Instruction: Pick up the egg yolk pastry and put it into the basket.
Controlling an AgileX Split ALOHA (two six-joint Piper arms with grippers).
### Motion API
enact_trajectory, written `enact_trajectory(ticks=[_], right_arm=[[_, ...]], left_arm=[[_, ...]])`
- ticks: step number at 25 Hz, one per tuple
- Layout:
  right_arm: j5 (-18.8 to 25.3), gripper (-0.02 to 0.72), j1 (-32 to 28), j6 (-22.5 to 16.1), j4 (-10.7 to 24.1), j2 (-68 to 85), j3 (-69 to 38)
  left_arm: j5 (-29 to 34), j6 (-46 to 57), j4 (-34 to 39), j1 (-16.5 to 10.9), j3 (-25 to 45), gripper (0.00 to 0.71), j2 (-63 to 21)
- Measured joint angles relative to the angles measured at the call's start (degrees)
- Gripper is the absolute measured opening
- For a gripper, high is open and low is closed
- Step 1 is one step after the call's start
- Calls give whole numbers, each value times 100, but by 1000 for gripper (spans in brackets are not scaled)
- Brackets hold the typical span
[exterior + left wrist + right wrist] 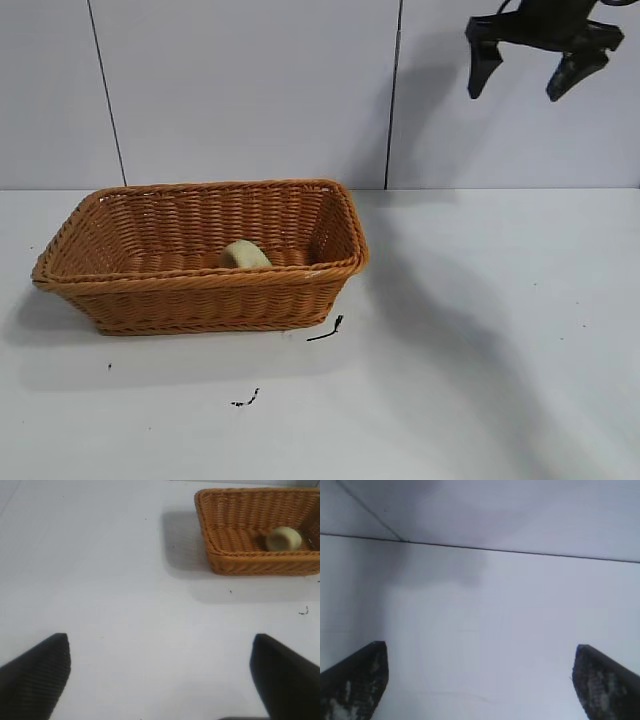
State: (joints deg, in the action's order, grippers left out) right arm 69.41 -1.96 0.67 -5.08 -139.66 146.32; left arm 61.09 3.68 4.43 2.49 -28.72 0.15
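The egg yolk pastry (243,255) lies inside the orange-brown wicker basket (200,285), tilted against the near wall. It also shows in the left wrist view (283,538), inside the basket (240,555). My right gripper (540,62) is open and empty, raised high at the far right, well away from the basket. In the right wrist view its gripper (480,680) frames only bare white surface. My left gripper (160,675) is open and empty over the bare table, far from the basket; it is out of the exterior view.
The white table (480,350) carries two small black scraps, one (326,329) by the basket's front right corner and one (246,399) nearer the front edge. A white panelled wall (250,90) stands behind.
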Motion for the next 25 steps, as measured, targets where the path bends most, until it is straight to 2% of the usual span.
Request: enact_trajectory(ticks=[3,6,11,25], right_arm=[[-5,692,-126,201,-115,289,-508],[0,691,-134,362,-19,720,-1213],[0,691,-128,411,48,1732,-2455],[0,691,-128,527,55,6137,-6999]], left_arm=[[0,0,0,0,0,696,0],[0,0,0,0,0,696,0],[0,0,0,0,0,696,0],[0,0,0,0,0,696,0]])
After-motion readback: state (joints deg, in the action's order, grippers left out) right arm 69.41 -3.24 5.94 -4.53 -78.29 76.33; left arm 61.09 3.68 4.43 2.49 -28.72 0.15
